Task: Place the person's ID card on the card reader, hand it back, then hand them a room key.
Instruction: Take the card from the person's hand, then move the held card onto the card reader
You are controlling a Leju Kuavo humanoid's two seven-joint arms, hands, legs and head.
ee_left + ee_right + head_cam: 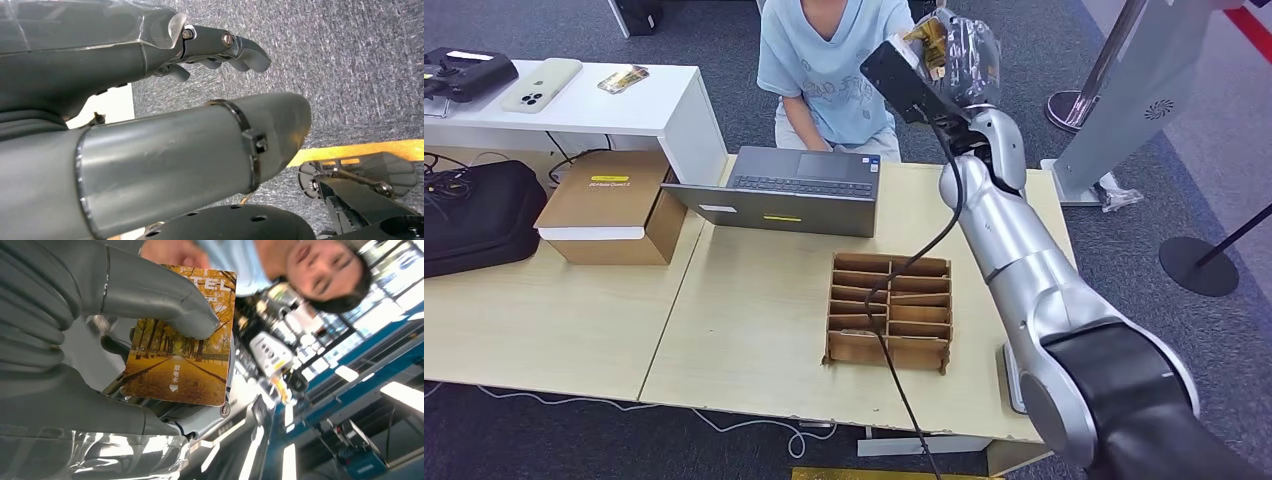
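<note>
Right hand (100, 340) grips room key (180, 355) near person (829, 70).

A pale wood worktop (754, 330) stood on grey carpet (724, 40). A white side table (624, 110) sat at its far left corner, and a dark round stanchion base (1197, 265) rested on the carpet to the right. Long ceiling lights (402, 395) glowed overhead.
</note>
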